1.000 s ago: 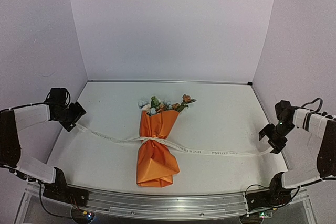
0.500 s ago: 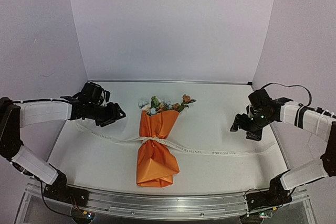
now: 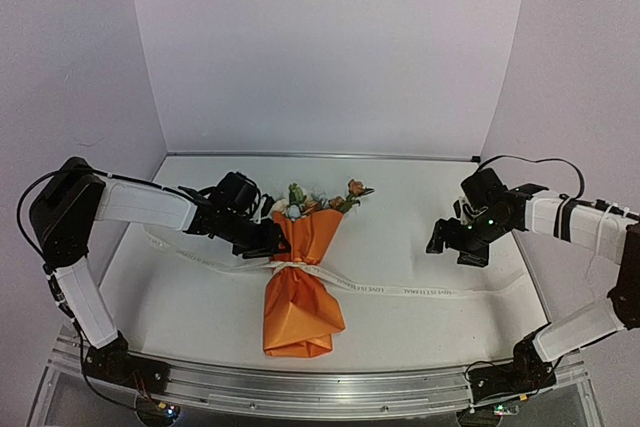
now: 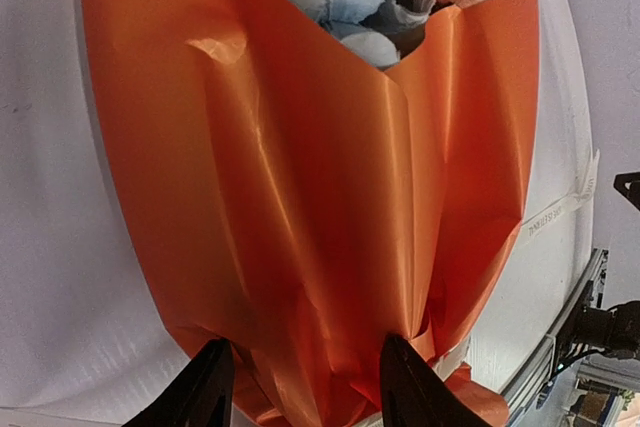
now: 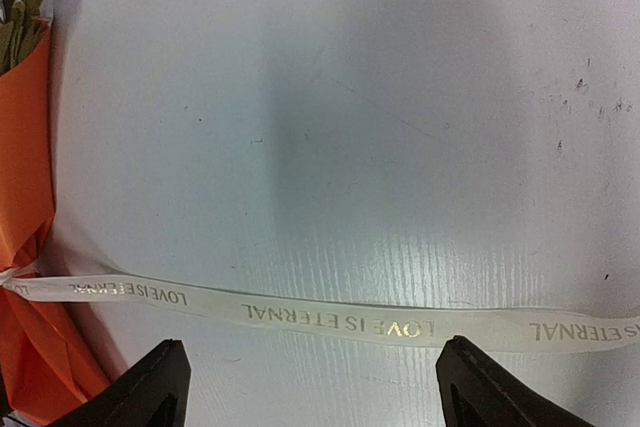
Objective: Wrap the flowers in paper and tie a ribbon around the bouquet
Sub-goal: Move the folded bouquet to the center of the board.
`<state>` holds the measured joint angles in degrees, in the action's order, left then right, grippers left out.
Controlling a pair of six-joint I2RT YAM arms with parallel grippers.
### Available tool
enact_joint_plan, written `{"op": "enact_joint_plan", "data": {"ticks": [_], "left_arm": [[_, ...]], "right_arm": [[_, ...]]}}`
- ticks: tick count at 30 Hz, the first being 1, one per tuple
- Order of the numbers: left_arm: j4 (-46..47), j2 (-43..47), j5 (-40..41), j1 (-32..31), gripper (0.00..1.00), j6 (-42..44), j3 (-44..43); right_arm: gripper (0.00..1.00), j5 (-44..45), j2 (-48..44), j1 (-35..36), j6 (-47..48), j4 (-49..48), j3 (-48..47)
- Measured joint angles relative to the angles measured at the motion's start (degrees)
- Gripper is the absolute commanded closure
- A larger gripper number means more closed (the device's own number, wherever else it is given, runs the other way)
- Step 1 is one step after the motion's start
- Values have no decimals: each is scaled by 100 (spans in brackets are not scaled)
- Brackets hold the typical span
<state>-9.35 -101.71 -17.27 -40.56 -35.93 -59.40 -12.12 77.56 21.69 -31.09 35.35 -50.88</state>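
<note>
— From above, where does the bouquet [image 3: 303,287] lie?

— In the middle of the tabletop [image 3: 420,197]. Its wide end points toward 12 o'clock with the flowers [image 3: 318,197] poking out, and its folded foot points toward 6. The ribbon [image 3: 410,291] crosses its pinched waist and trails flat toward 9 and 3 o'clock.

— And the arms?

— The left hand [image 3: 268,239] reaches in from 9 o'clock and sits against the bouquet's upper part, just above the waist. The right hand [image 3: 447,243] hovers out at 3 o'clock, well apart from the bouquet. It is near the ribbon's right stretch and touches nothing.

— What does the left wrist camera give?

— Orange paper [image 4: 300,177] fills it (glossy, creased toward the waist), with blooms at 12 o'clock. The two dark fingers [image 4: 207,397] stand partly apart at 6 o'clock with the gathered paper between them. Whether they actually press it, I cannot tell.

— The right wrist?

— Its fingers [image 5: 155,392] are spread wide at 7 and 5 o'clock, with only bare tabletop between them. The ribbon [image 5: 330,319], printed LOVE IS ETERNAL in gold, lies flat just beyond the tips. It runs from 9 to 3 o'clock and meets the orange paper [image 5: 25,197] at the 9 o'clock edge.
</note>
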Motion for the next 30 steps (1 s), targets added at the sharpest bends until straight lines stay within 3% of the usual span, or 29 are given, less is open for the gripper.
{"op": "enact_joint_plan", "data": {"ticks": [8, 12, 22, 30], "left_arm": [[109, -722, -221, -73, 46, 66, -887], [141, -806, -199, -144, 39, 204, -1108], [-773, 357, 908, -173, 39, 1629, -721], [-1376, 556, 996, -213, 34, 2783, -263]], "right_arm": [[12, 0, -35, 41, 127, 13, 1], [11, -22, -44, 151, 264, 19, 1], [13, -175, 220, 701, 977, -29, -266], [13, -19, 676, 1294, 1631, -300, -414]]}}
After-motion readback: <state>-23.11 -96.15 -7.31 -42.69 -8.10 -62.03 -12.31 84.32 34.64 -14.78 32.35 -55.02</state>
